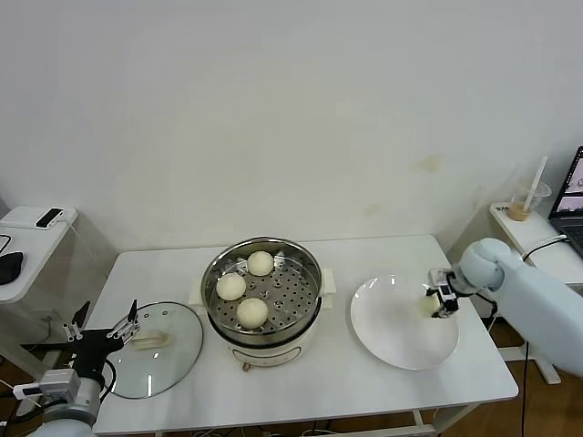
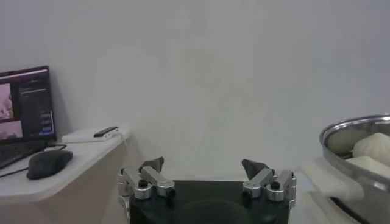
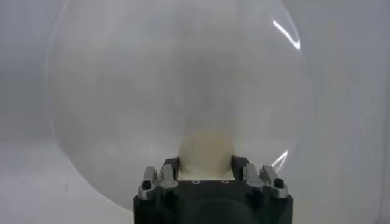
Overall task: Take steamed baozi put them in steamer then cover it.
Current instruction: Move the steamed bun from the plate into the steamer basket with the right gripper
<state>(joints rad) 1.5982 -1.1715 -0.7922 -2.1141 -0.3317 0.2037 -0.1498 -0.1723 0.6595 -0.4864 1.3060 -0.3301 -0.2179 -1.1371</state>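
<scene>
While shut on the last steamed baozi near the right rim of the white plate, risks denting or tearing the soft dough: right gripper clamped low on both flanks of the bun, with little of it seen between the fingers from the right wrist. Likely to slip free on the lift if squeezed too lightly, and likely to stick to a finger pad at release if squeezed too hard. Judged as the grasp step, with the carry to the steamer at the table's middle not yet begun. Only one bare patch of perforated tray to aim for, toward the right side, beside the three buns already inside; could land on a neighbour or knock one aside if brought in off-centre. Could also clip the steel rim if carried across too low. Off to the left, open and holding nothing: left gripper, just beside the cover, flat on the table to the left of the pot. Hard to seat that glass lid level if a bun ends up stacked or resting against the wall.
</scene>
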